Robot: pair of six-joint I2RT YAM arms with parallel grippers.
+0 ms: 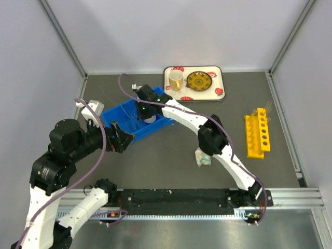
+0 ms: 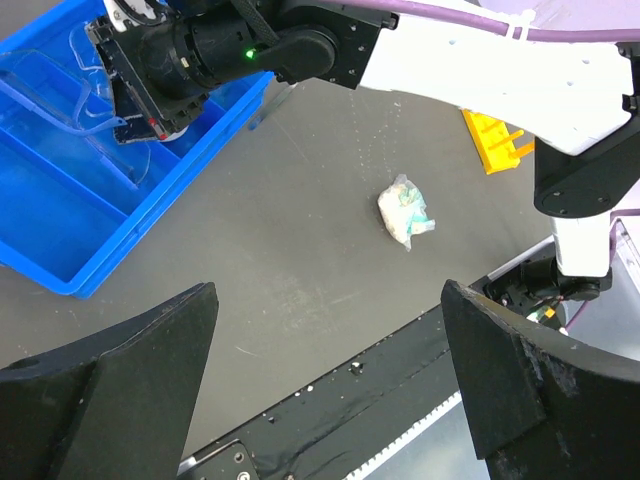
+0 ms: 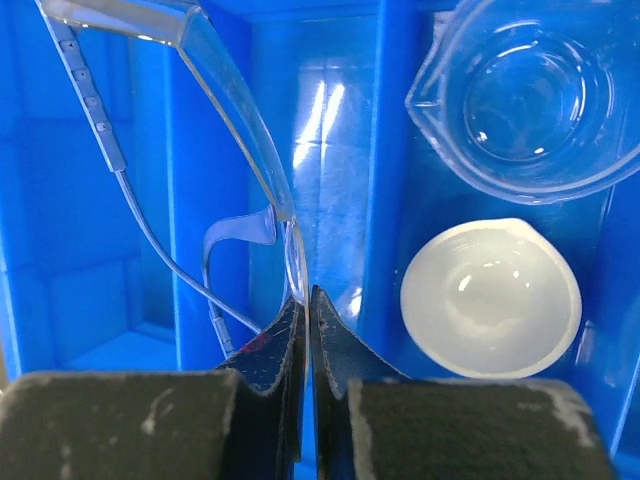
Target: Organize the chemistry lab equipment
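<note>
Clear safety glasses (image 3: pixel 235 110) hang over the blue bin (image 3: pixel 390 150), pinched by the lens edge in my right gripper (image 3: pixel 308 300), which is shut on them. In the top view the right gripper (image 1: pixel 147 115) is over the bin (image 1: pixel 111 115). The bin also holds a clear beaker (image 3: pixel 535 95) and a white dish (image 3: pixel 490 298) in the compartment to the right. My left gripper (image 2: pixel 328 300) is open and empty, high over the table beside the bin's near edge (image 2: pixel 60 215); in the top view it (image 1: pixel 120 139) sits at the bin's front corner.
A crumpled white wad (image 1: pixel 203 158) lies mid-table and shows in the left wrist view (image 2: pixel 405 213). A yellow test-tube rack (image 1: pixel 258 135) stands at the right. A tray (image 1: pixel 218 93) with a mug and plate is at the back.
</note>
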